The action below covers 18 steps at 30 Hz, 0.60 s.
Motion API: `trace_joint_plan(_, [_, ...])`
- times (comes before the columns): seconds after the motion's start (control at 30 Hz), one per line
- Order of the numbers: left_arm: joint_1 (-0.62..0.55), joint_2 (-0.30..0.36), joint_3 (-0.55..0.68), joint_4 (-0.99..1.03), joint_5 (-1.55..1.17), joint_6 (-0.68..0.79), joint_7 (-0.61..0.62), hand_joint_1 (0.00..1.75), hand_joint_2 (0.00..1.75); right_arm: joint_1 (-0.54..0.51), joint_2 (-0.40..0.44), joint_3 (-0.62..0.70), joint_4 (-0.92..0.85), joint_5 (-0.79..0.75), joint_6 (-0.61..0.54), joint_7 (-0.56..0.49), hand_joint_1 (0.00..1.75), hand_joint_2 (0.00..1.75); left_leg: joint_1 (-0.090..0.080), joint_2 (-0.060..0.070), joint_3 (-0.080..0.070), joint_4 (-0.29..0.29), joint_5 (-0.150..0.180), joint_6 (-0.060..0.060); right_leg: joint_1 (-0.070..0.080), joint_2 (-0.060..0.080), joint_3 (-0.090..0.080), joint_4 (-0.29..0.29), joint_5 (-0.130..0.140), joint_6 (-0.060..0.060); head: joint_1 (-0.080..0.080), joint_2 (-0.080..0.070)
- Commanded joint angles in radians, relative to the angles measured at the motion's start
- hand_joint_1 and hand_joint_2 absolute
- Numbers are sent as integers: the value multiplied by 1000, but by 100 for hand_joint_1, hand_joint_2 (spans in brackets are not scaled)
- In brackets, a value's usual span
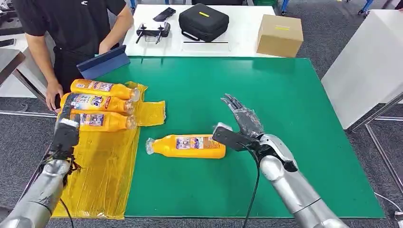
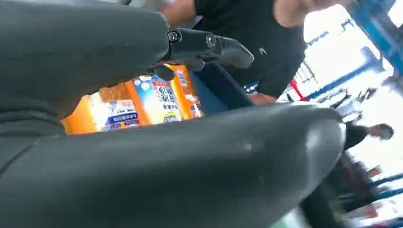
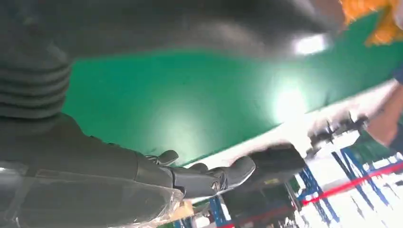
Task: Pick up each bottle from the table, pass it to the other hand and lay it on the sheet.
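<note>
Right hand (image 1: 241, 124) spread and empty, raised near the last loose bottle (image 1: 187, 146); left hand (image 1: 66, 129) high over the yellow sheet (image 1: 102, 180).

Right hand at centre frame, fingers apart, raised well higher than the bottle lying on its side on the green tabletop (image 1: 285, 104), no grasp yet. Left hand at left of frame over the sheet, near the three laid bottles (image 1: 102, 104); cannot tell whether its fingers are apart or closed. Judged: three bottles done, one left to lift, pass across and lay down. Farther back, upper left, a person (image 1: 71, 28) stands at the tabletop's edge.
</note>
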Motion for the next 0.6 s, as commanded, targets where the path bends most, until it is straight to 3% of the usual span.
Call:
trace_joint_plan(0.03, [85,-26,133,-208,101,-70,29,0,0,1,-12,55,39,13,12,11,0,175,0,0,4,0,-2,-3,0,0,3,0,-2,-1,0,0])
trace_joint_plan(0.07, [117,-36,151,-253,166,-114,49,0,0,20,-11,56,26,26,23,26,0,175,0,-1,3,0,-1,-2,0,0,2,0,-1,-1,0,0])
trace_joint_plan(0.1, [141,-37,151,-288,170,-113,48,0,0,37,-12,62,13,36,26,32,0,0,0,-1,2,-1,-1,-2,0,0,1,-1,-1,-1,0,0])
trace_joint_plan(0.23, [228,-78,156,-412,143,-74,55,0,0,108,-38,105,-37,74,31,49,0,0,0,-1,5,-1,-2,-3,0,0,3,-2,-1,-1,0,0])
trace_joint_plan(0.53, [221,-81,153,-408,139,-73,57,0,0,106,-40,107,-37,75,30,51,0,0,-1,-2,4,0,-2,-3,0,-1,1,-1,-2,-1,0,0])
trace_joint_plan(0.57, [211,-82,152,-390,130,-73,62,0,0,102,-44,118,-30,83,39,57,0,175,-1,-2,3,-1,-1,-2,0,-1,0,-1,-1,-1,0,0])
trace_joint_plan(0.6, [197,-89,152,-372,123,-72,70,0,0,102,-44,136,-22,94,52,64,0,175,-1,-2,2,-1,-1,-2,0,-1,-1,-1,-1,-1,0,0])
